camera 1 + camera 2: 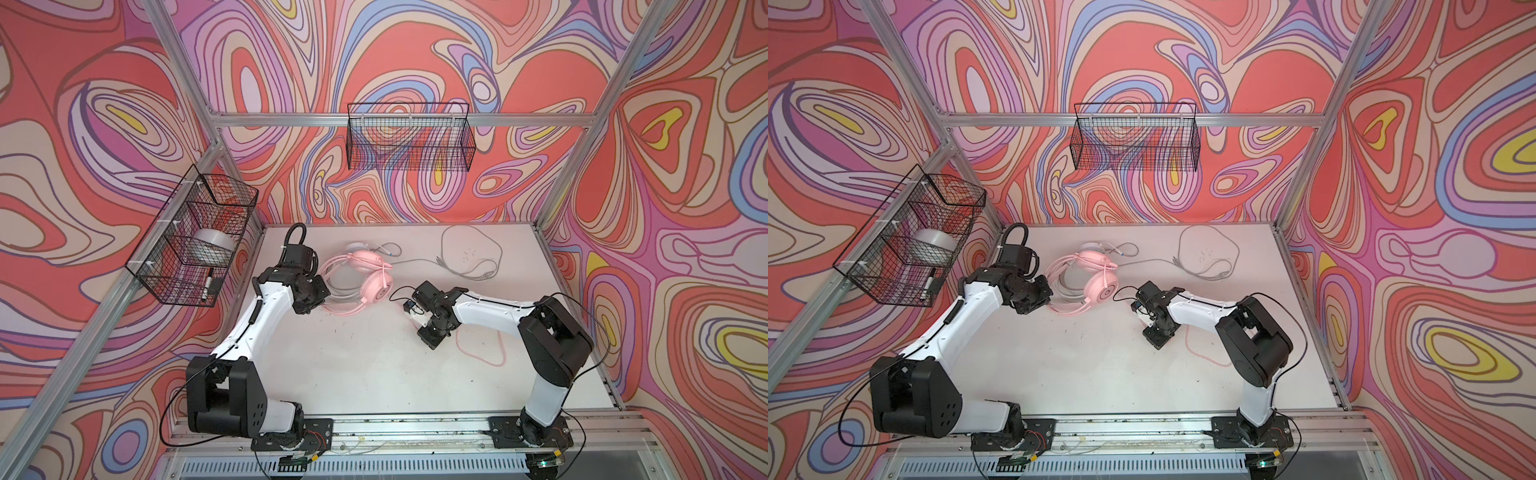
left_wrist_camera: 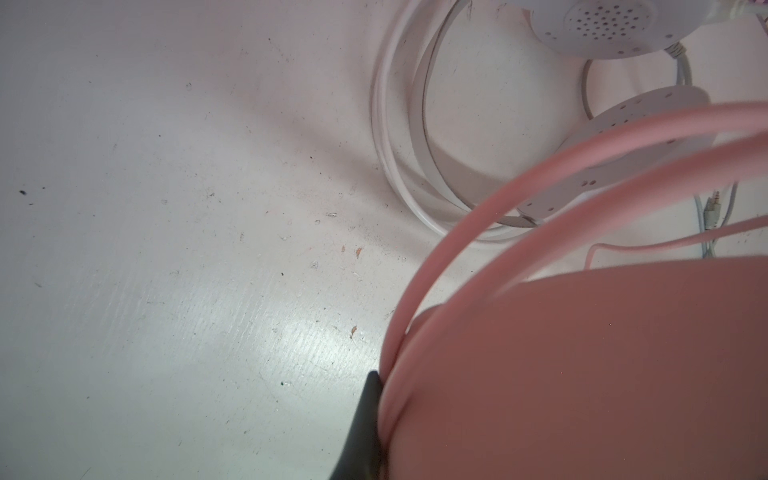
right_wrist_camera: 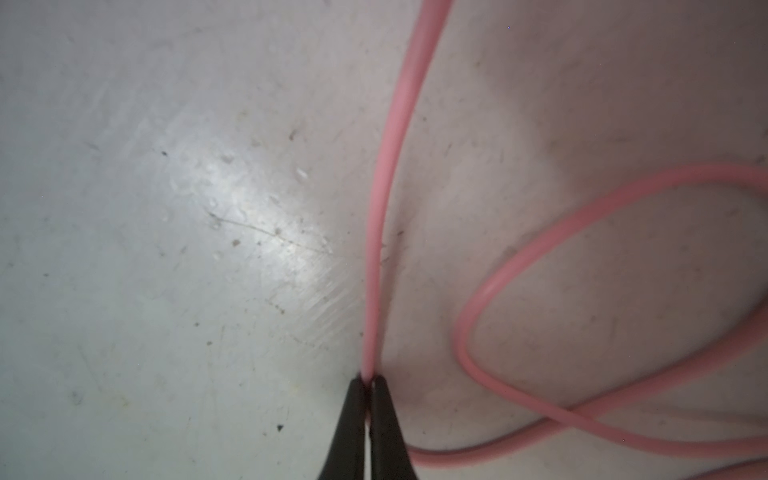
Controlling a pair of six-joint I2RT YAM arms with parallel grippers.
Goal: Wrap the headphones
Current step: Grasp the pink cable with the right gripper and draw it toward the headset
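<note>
Entry one: we list the upper headset (image 1: 376, 274) hanging above the lower headset (image 1: 356, 248), only the lower one on the table (image 1: 353, 374), just right of the left pincer (image 1: 316, 300), which clamps the upper one's band.

Entry two: the upper headset's cord (image 3: 384, 187) runs across the table into the right pincer (image 3: 369, 380), which pinches it. Its slack loops right of that pincer.

Entry three: the lower headset's cord (image 1: 415, 261) lies behind the right pincer, apart.

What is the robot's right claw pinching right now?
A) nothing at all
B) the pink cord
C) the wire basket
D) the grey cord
B: in the right wrist view, the two black tips of the right claw are squeezed shut on the pink cord, which runs straight out from between them.
</note>
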